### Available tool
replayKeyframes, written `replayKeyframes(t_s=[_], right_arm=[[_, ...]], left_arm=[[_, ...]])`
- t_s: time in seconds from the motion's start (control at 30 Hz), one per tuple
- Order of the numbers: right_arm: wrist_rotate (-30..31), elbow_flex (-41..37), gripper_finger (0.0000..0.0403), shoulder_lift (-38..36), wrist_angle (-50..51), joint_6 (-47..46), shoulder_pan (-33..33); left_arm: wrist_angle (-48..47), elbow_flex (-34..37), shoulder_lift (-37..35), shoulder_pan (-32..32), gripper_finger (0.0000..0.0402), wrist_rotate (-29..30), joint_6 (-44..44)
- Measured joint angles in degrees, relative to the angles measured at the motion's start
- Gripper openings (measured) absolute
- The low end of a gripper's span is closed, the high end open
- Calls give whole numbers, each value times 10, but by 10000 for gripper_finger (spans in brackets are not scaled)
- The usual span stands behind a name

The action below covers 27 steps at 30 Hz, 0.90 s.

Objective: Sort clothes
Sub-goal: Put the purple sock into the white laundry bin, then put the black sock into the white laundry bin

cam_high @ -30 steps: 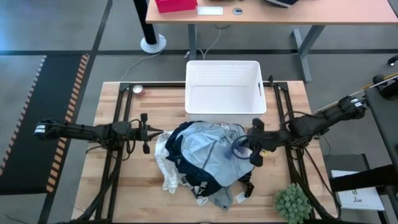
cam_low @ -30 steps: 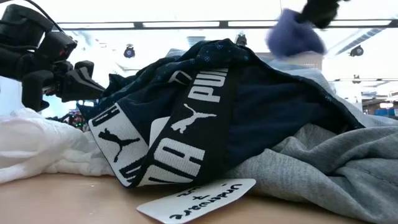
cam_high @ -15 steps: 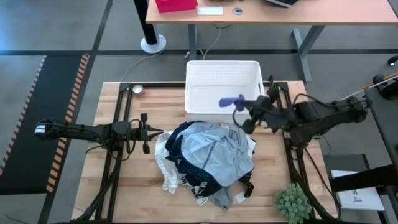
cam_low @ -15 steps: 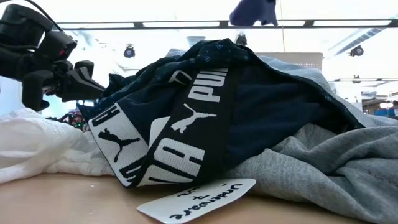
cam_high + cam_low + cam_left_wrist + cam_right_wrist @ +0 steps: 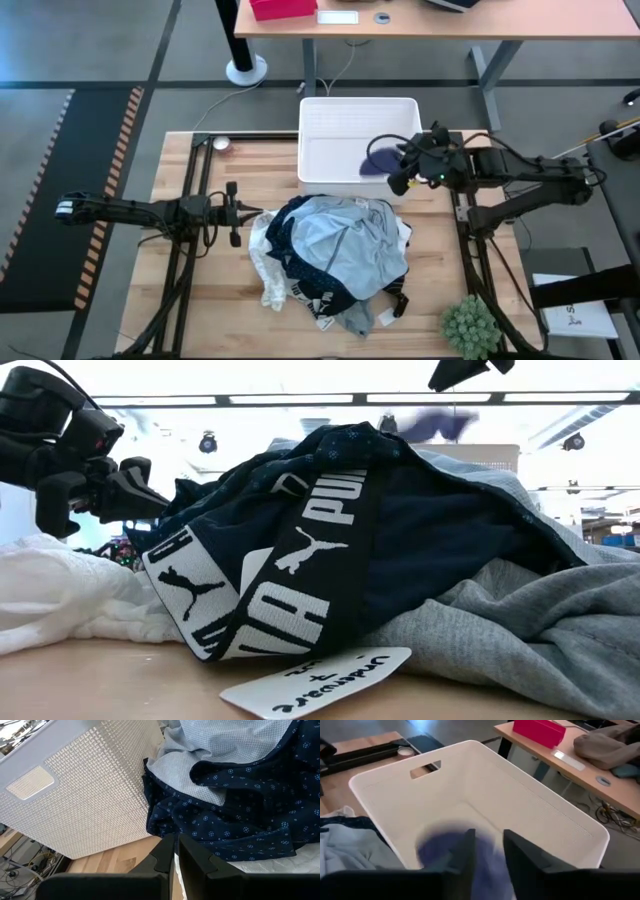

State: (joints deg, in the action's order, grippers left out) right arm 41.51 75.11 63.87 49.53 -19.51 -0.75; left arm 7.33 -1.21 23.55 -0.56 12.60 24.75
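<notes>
A pile of clothes (image 5: 335, 255) lies on the wooden table in front of a white plastic bin (image 5: 320, 110): dark navy patterned, light blue, grey, white lacy and black with a white-lettered waistband (image 5: 300, 550). My right gripper (image 5: 398, 172) is open above the bin's right part. A small blue-violet garment (image 5: 378, 160) shows blurred and loose just below it inside the bin (image 5: 440, 847), apart from the fingers in the low view (image 5: 445, 425). My left gripper (image 5: 233, 213) is shut and empty, level, just left of the pile (image 5: 176, 852).
A green potted plant (image 5: 470, 325) stands at the table's near right corner. A white handwritten tag (image 5: 320, 680) lies at the pile's near edge. A small round object (image 5: 221, 143) sits at the far left. A desk (image 5: 440, 20) stands beyond the table.
My right gripper has risen from the pile's right side and gone toward the far edge, carrying the blue-violet garment over the bin. It has let go, and the garment now drops loose into the bin below the fingers.
</notes>
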Motion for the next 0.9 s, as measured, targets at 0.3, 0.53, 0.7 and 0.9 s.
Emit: replayKeyframes(t_s=[0.3, 0.53, 0.7, 0.9], right_arm=[[-99, 26, 184, -2, 26, -1, 0], [-202, 25, 68, -3, 83, 1, -47], [-209, 7, 15, 8, 154, -52, -141], [-210, -40, 3, 32, 152, -170, -285]], left_arm=[[-1, 0, 0, 0, 11, 0, 0], [-1, 0, 0, 0, 11, 0, 0], [-1, 0, 0, 0, 11, 0, 0], [-1, 0, 0, 0, 11, 0, 0]])
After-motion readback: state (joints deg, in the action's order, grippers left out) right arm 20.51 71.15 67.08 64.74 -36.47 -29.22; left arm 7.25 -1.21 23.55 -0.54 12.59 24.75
